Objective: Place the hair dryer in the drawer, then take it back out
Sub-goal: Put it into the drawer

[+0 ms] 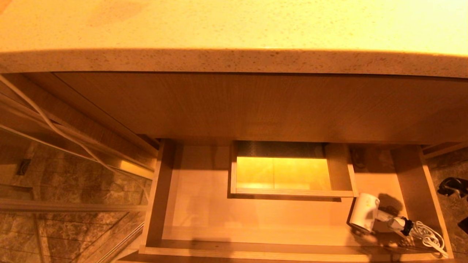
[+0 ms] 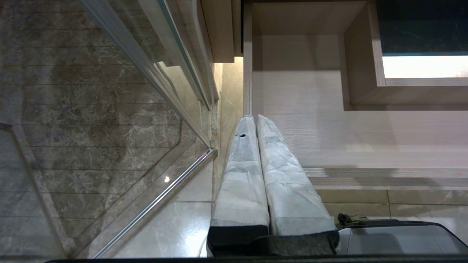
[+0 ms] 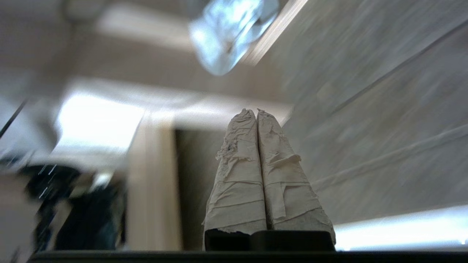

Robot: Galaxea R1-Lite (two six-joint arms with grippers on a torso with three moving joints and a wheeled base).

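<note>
Left gripper (image 2: 256,118), tape-wrapped fingers pressed together on nothing, hangs over the near left corner of the open drawer (image 1: 252,228). White hair dryer (image 1: 365,217) lies in the drawer's near right corner, cord (image 1: 427,237) coiled to its right. Right gripper (image 3: 256,111) likewise closed and empty, off the drawer's right side; view blurred.

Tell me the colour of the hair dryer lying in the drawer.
White, with a white cord; the hair dryer shows best in the head view, in the drawer.
</note>
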